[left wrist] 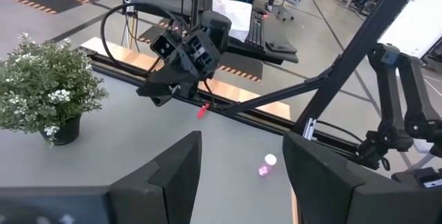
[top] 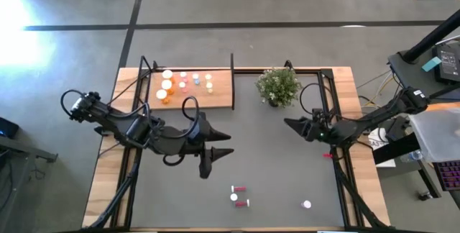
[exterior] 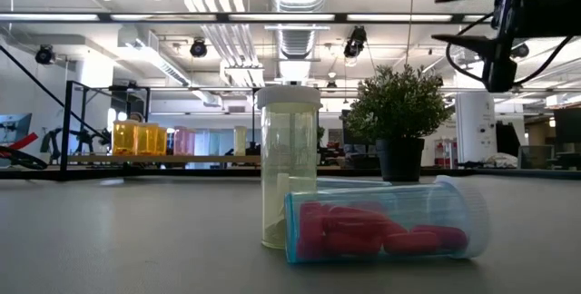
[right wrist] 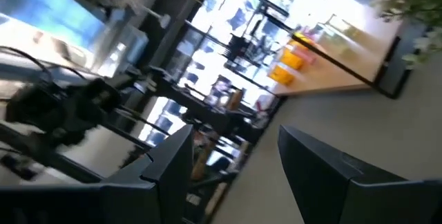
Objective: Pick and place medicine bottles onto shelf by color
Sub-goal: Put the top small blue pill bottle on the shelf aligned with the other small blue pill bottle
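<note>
Left gripper (left wrist: 242,172) open; pink bottle (left wrist: 266,166) beyond.

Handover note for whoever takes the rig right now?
Left gripper: open, empty, over mid-mat.
Right gripper: open, empty, beside the green potted plant.
Light-brown wooden shelf: holds the orange, pink, yellow and blue white-capped bottles already placed.
Left on the dark grey mat: two lying red bottles, one upright clear bottle between them, one pink bottle near the right edge.

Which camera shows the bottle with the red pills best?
The low view: the red-pill bottle lies on its side right in front, pills clearly visible. The high view shows it only as a tiny red speck. Neither wrist view shows it.
</note>
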